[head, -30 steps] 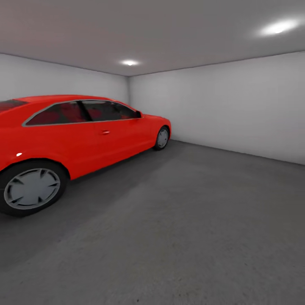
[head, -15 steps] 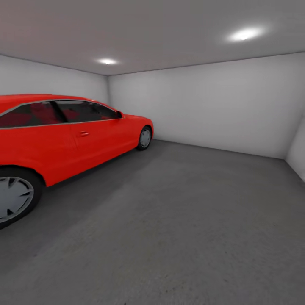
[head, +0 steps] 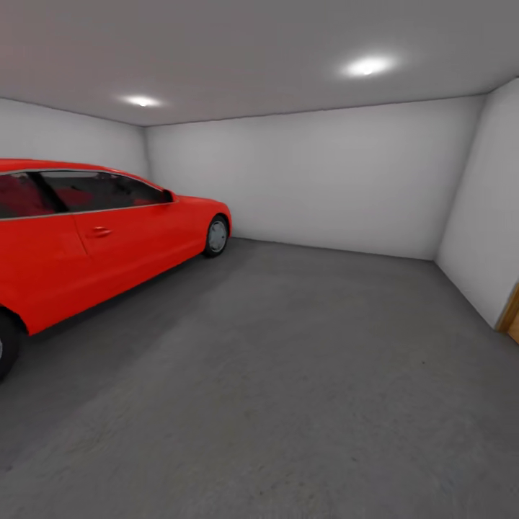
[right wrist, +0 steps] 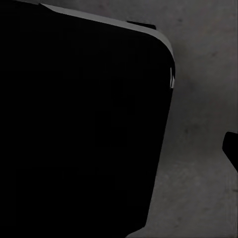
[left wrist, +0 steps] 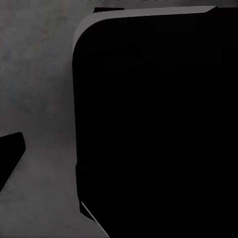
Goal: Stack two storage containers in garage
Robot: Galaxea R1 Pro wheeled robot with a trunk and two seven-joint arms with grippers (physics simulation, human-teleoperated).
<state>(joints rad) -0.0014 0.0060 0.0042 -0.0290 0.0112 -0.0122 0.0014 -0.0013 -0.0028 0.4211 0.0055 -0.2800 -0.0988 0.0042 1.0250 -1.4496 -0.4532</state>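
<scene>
- The garage (head: 310, 180) is a bare box of a room: plain pale grey walls, smooth and unmarked, meeting at sharp corners, under a flat grey ceiling.
- The floor (head: 303, 375) is dark grey concrete, matte and faintly mottled, and runs wide from the foreground to the far wall.
- The same mottled grey surface shows in the left wrist view (left wrist: 34, 74) and in the right wrist view (right wrist: 203, 114), beside the dark shapes there.
- A glossy red car (head: 86, 238) stands along the left wall, nose toward the far corner; its body is smooth and rounded, its side windows dark and tinted.
- The front wheel (head: 216, 235) has a silver hub in a black tyre.
- Two round ceiling lights (head: 367, 66) glow white, one near the right, one over the car.
- At the right edge, low against the side wall, a narrow strip of wooden door frame (head: 510, 313) shows in warm brown.
- In each wrist view a large black slab with a rounded corner and a thin grey edge covers most of the picture; I cannot tell what it is.
- I cannot tell how the jaws of either arm stand.
</scene>
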